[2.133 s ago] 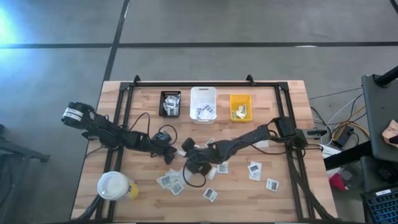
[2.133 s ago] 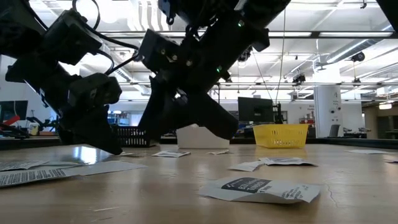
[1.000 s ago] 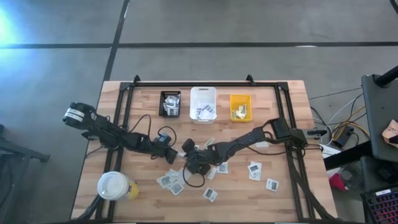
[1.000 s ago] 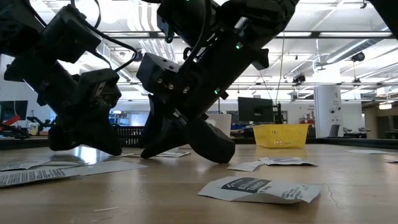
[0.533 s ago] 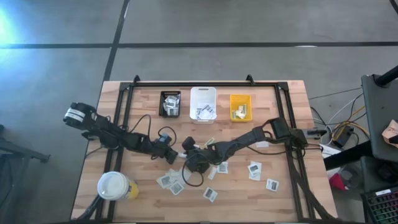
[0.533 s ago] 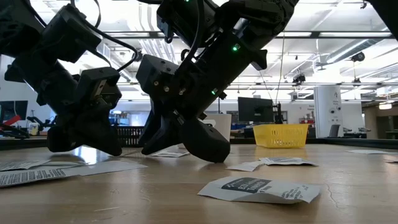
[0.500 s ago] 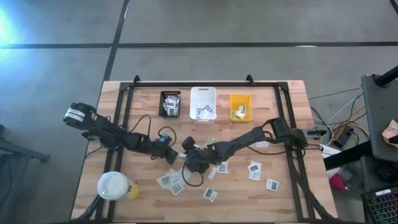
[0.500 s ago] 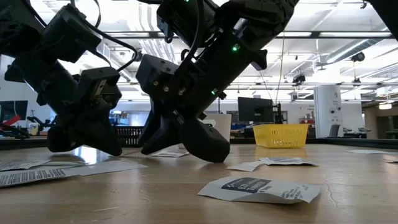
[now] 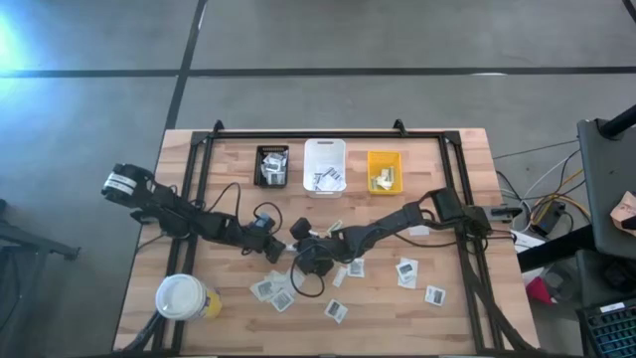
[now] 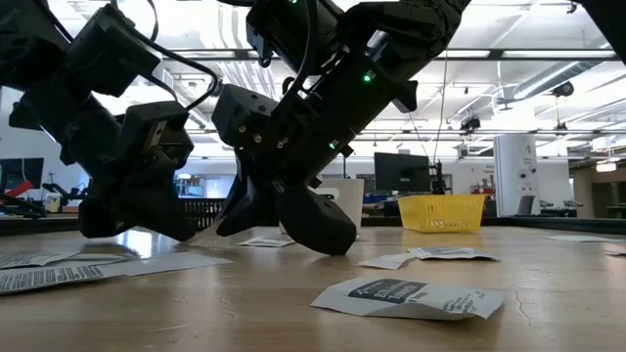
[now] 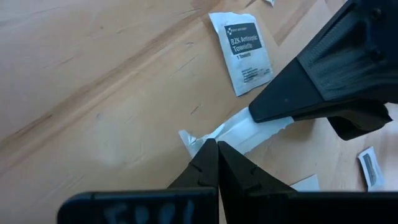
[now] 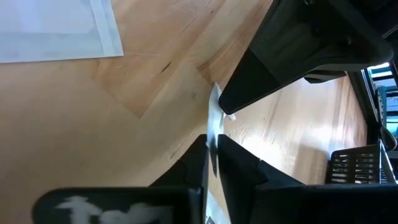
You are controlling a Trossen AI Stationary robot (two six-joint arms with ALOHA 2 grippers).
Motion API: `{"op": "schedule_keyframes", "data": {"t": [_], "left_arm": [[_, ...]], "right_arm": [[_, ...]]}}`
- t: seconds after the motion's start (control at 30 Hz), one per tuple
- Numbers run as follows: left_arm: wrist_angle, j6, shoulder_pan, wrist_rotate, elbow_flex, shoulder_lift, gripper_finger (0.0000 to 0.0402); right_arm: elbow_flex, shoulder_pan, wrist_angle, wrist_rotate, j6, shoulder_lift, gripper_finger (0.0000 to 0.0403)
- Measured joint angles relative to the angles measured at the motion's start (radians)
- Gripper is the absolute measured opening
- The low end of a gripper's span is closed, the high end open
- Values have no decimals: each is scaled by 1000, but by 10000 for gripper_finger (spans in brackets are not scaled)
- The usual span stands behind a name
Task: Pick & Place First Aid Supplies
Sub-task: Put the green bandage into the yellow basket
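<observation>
At table centre, high view: left gripper (image 9: pixel 281 251) and right gripper (image 9: pixel 297 249) meet tip to tip over the wood, both arms lying low; compared with a second ago the right arm has drawn slightly nearer the left, the rest unchanged. Loose packets (image 9: pixel 270 289) lie scattered toward the near edge; black bin (image 9: pixel 271 166), white bin (image 9: pixel 325 166) and yellow bin (image 9: pixel 385 171) stand in a row at the far side; cup (image 9: pixel 181 296) at the near left corner. Low view: both grippers sit down at the tabletop, right gripper (image 10: pixel 293 227) beside left gripper (image 10: pixel 147 220), its fingers now drawn closer together than half a second ago; a printed packet (image 10: pixel 406 295) lies flat in the foreground, apart from both. Left wrist view: left fingers (image 11: pixel 208 163) pressed together, their tips on one end of a narrow white strip (image 11: pixel 239 132); the right arm's dark finger covers the strip's other end. Right wrist view: right fingers (image 12: pixel 231 163) closed on the strip (image 12: pixel 215 118), seen edge-on, its far end under the left gripper's tip.
</observation>
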Motion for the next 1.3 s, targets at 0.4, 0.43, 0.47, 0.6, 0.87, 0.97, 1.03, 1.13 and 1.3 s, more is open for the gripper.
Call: {"op": "schedule_keyframes", "data": {"t": [0.4, 0.43, 0.47, 0.6, 0.87, 0.97, 1.03, 1.13, 1.3], "left_arm": [[1, 89, 7, -1, -1, -47, 0], [1, 103, 11, -1, -1, -60, 0], [0, 118, 14, -1, -1, -75, 0], [-7, 187, 27, -1, -1, -144, 0], [-186, 289, 39, -94, -2, -333, 0], [-257, 319, 39, -172, -2, -400, 0], [-289, 345, 39, -213, -2, -439, 0], [-299, 401, 40, -253, -2, -483, 0], [-299, 497, 48, -272, -3, -533, 0]], "right_arm": [[0, 17, -6, 46, 0, 0, 8], [0, 21, -11, 68, 4, -1, 8], [0, 25, -14, 87, 4, -3, 8], [-3, 34, -56, 109, 15, -27, 8], [-2, 36, -170, 113, 128, -119, 8], [-3, 34, -212, 113, 150, -158, 8], [-2, 31, -231, 112, 162, -189, 8], [-6, 16, -266, 112, 186, -230, 8], [-42, -29, -306, 111, 231, -321, 8]]}}
